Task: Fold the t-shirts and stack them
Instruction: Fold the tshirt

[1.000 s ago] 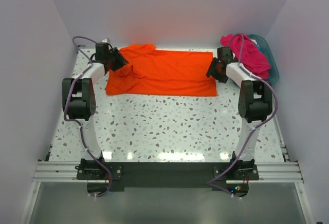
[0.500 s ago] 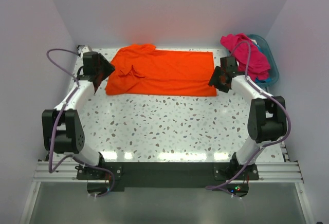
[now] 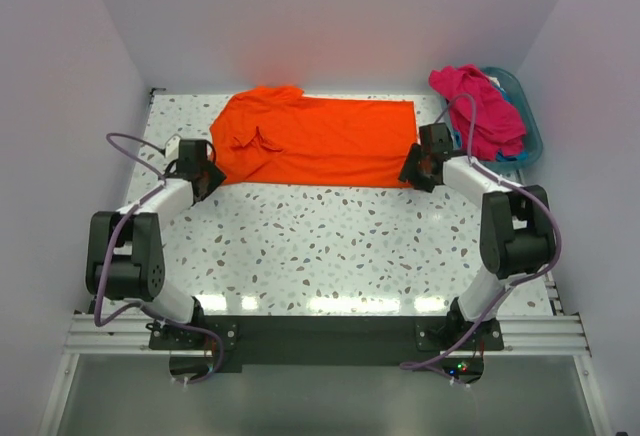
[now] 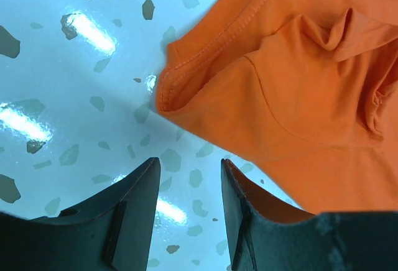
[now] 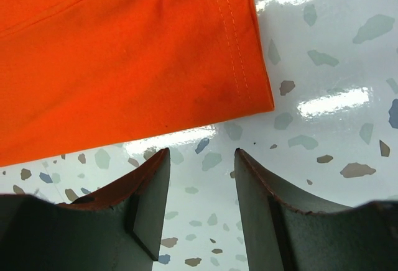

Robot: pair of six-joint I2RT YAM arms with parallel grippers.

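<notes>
The bright orange t-shirt (image 3: 315, 141) lies flat and folded lengthwise at the back of the table, its sleeve bunched at the left. My left gripper (image 3: 205, 176) is open just short of the shirt's near left corner (image 4: 171, 97). My right gripper (image 3: 412, 174) is open just short of its near right corner (image 5: 258, 91). Neither gripper holds anything. The magenta-pink t-shirt (image 3: 480, 106) is heaped in the teal basket (image 3: 530, 121), with a bit of blue fabric (image 3: 508, 159) under it.
The speckled terrazzo table (image 3: 320, 246) is walled in white at the back and both sides. The basket stands at the back right corner. A black rail (image 3: 320, 331) with the arm bases runs along the near edge.
Both grippers came toward me from the shirt's side ends to its near corners. The shirt has not moved.
</notes>
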